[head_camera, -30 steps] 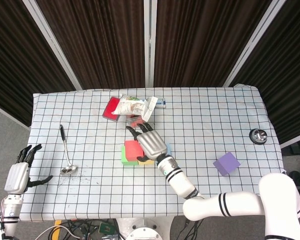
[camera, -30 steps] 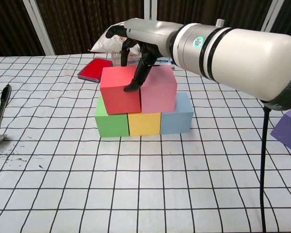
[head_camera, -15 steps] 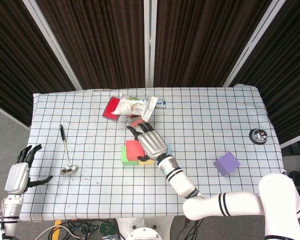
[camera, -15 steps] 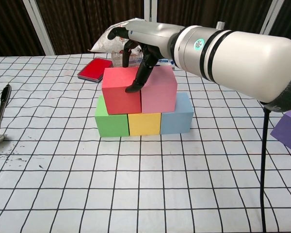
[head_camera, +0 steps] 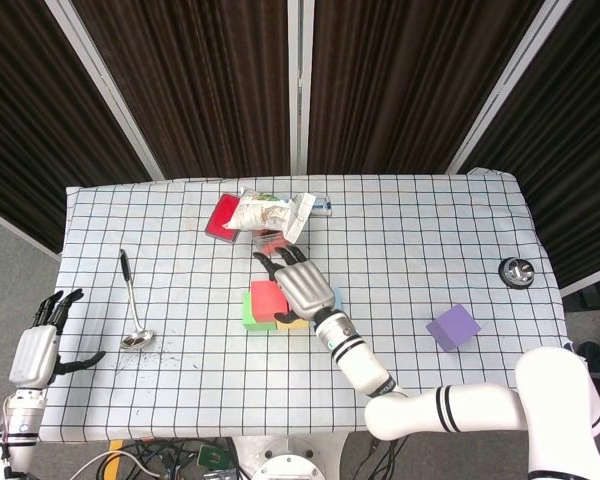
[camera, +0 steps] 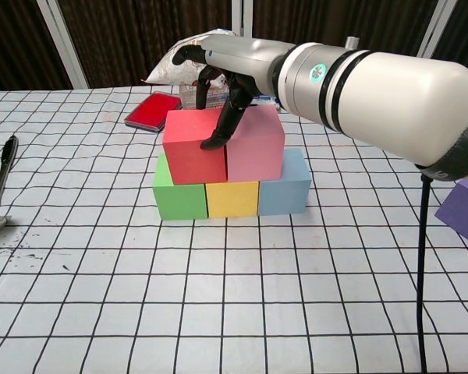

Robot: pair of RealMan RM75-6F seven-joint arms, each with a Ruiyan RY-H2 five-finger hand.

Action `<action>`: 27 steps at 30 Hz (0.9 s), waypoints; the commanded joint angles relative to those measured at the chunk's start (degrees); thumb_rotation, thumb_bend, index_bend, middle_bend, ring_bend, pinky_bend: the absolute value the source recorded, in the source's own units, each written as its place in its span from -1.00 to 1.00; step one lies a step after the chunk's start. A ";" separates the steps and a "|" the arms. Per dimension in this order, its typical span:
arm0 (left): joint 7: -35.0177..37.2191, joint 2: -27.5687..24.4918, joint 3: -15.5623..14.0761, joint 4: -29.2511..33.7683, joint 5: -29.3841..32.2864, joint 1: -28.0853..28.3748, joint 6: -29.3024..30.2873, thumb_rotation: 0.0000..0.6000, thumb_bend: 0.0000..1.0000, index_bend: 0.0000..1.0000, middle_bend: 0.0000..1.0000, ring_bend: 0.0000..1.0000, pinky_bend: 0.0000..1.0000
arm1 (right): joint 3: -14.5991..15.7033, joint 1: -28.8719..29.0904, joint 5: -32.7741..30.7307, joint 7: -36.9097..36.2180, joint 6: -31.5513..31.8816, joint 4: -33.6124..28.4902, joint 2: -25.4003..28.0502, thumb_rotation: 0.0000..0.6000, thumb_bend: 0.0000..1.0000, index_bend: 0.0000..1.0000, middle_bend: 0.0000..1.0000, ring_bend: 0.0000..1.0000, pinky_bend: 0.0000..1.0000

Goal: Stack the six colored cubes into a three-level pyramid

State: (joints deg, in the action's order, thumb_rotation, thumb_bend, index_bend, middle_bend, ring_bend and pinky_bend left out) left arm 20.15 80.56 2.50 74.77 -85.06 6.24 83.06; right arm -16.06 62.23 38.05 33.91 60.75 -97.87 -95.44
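Your right hand (camera: 222,70) hangs over the second level, fingers spread and curved down, one fingertip (camera: 212,142) touching the front of the red cube (camera: 191,149) at its seam with the pink cube (camera: 257,144); it holds nothing. Since a second ago the red cube has stayed up against the pink one, and the hand has barely shifted. Both rest on the green (camera: 178,199), yellow (camera: 232,199) and blue (camera: 285,187) cubes. The purple cube (head_camera: 453,327) stays well apart on the table (head_camera: 400,250), at the right. Your left hand (head_camera: 42,345) is unchanged, hanging open off the table's left edge, fingers apart and empty.
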 commanded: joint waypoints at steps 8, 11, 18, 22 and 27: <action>0.18 0.07 0.03 -0.14 0.06 0.01 -0.14 1.00 -1.00 -0.82 -0.74 -1.00 -0.99 | -0.13 0.01 -0.05 -0.09 -0.19 0.09 0.06 1.00 -0.72 -1.00 -0.17 -0.89 -1.00; 0.29 0.07 0.01 -0.21 0.10 0.02 -0.26 1.00 -1.00 -0.82 -0.74 -1.00 -0.99 | -0.01 -0.03 -0.16 0.03 -0.14 0.03 0.05 1.00 -0.72 -1.00 -0.17 -0.89 -1.00; 0.43 0.15 -0.02 -0.40 -0.11 0.07 -0.18 1.00 -1.00 -0.82 -0.74 -1.00 -0.99 | 0.07 -0.01 -0.50 0.41 0.00 -0.10 0.11 1.00 -0.72 -1.00 -0.17 -0.89 -1.00; 0.45 0.24 -0.08 -0.54 -0.15 0.06 -0.23 1.00 -1.00 -0.82 -0.74 -1.00 -0.99 | 0.15 -0.05 -0.72 0.43 -0.11 0.00 0.10 1.00 -0.72 -1.00 -0.17 -0.89 -1.00; 0.39 0.31 -0.10 -0.59 -0.09 0.06 -0.34 1.00 -1.00 -0.82 -0.74 -1.00 -0.99 | 0.15 -0.07 -0.92 0.30 -0.35 0.23 0.09 1.00 -0.72 -1.00 -0.17 -0.89 -1.00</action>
State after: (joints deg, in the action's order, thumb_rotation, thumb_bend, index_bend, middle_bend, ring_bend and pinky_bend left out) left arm 20.53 80.86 2.40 74.18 -85.14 6.30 82.72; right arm -15.91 62.17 37.13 34.21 60.41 -97.64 -95.35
